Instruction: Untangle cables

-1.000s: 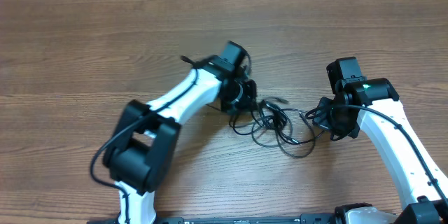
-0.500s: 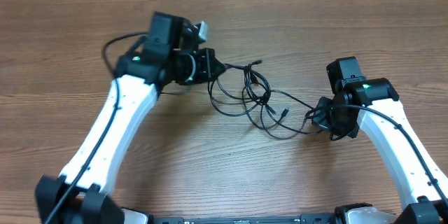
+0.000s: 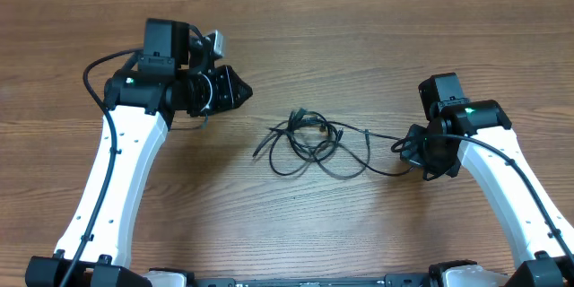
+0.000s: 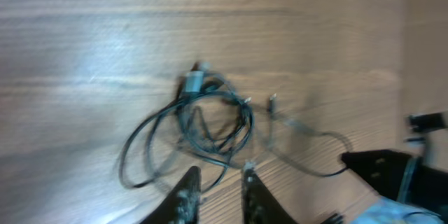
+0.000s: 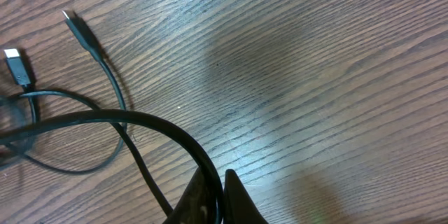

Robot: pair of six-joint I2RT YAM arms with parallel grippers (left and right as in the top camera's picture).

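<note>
In the middle of the wooden worktop (image 3: 359,27), the cables (image 3: 309,139) are lying in a loose tangle of overlapping loops, with small plug ends poking out at the top and left. The left gripper (image 3: 244,92) is hovering to the upper left of the tangle, well apart from it, with its jaws standing slightly apart and holding nothing. The right gripper (image 3: 405,151) is sitting at the tangle's right end, its jaws pressing together on one black strand that is trailing out from the heap across the wood.
</note>
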